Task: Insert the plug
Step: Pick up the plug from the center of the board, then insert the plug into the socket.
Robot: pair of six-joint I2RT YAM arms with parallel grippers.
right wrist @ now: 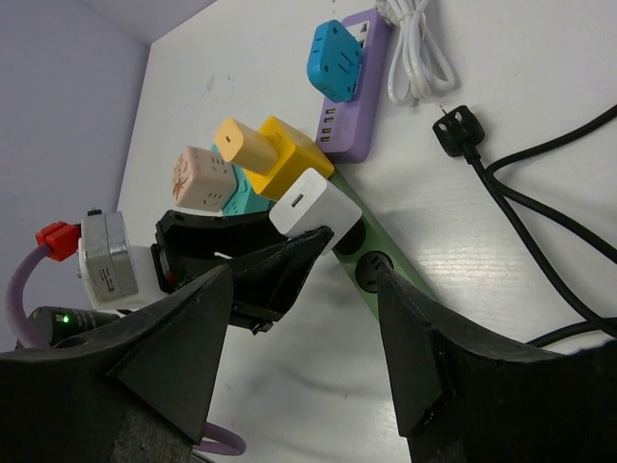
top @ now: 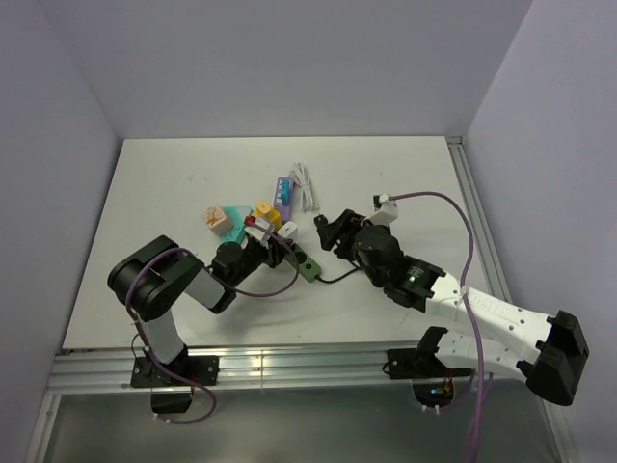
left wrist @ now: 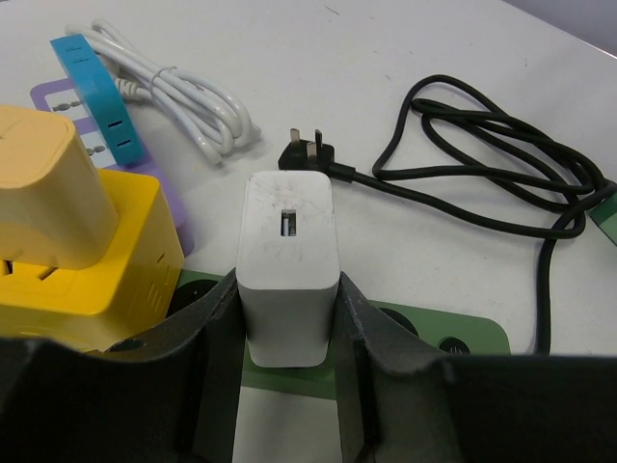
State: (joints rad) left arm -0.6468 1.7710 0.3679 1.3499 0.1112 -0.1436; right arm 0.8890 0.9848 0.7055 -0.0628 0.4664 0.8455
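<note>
The plug is a white block adapter (left wrist: 288,253) with a slot in its face. It stands with its base against the green power strip (left wrist: 424,333), its pins hidden. My left gripper (left wrist: 288,285) is shut on its two sides. From above, the plug (top: 288,230) sits at the strip's far end (top: 308,264), with the left gripper (top: 275,241) reaching in from the left. My right gripper (right wrist: 304,285) hangs open just right of the strip (right wrist: 389,271), nothing between its fingers. In its view the white plug (right wrist: 313,207) shows beyond the left fingers (right wrist: 289,260).
A black mains plug (left wrist: 307,152) and its coiled black cable (left wrist: 482,174) lie right of the strip. Left of it are a yellow cube socket with a yellow adapter (left wrist: 58,222), a purple strip with a blue adapter (right wrist: 335,60), a white cable bundle (left wrist: 183,96) and a pink cube (top: 216,219).
</note>
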